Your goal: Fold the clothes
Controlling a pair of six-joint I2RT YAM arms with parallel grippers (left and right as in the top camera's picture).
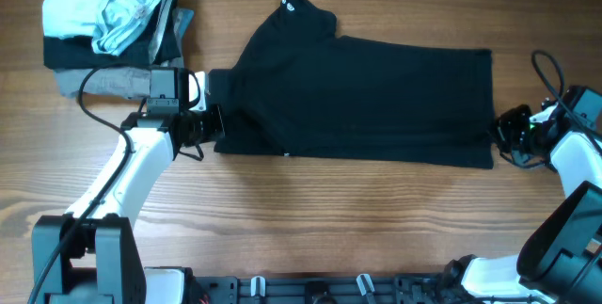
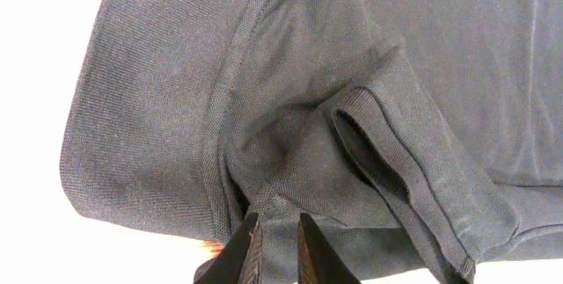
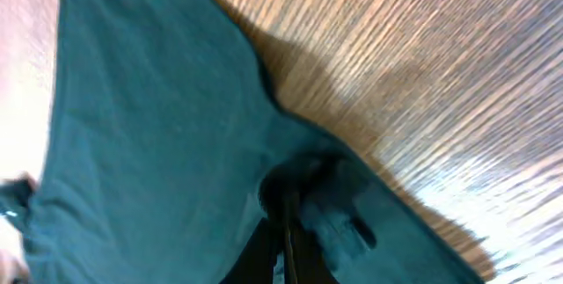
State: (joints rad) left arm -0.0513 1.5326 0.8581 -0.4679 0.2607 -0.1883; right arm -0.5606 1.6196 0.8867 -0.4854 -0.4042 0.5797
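The black shirt [image 1: 376, 97] lies spread flat across the middle of the bench [image 1: 329, 219], a sleeve toward the far edge. The left gripper [image 1: 214, 122] is slightly open above the shirt's left edge, with nothing between its 2 fingers [image 2: 242, 253]. The right gripper [image 1: 499, 139] is clenched on the right hem, where fabric bunches around its tips. A pile of clothes [image 1: 113, 17] sits at the far left corner, just beside the left wrist, with 1 light blue piece on top of black and grey ones. A black cable [image 1: 546, 69] loops over the bench near the right arm.
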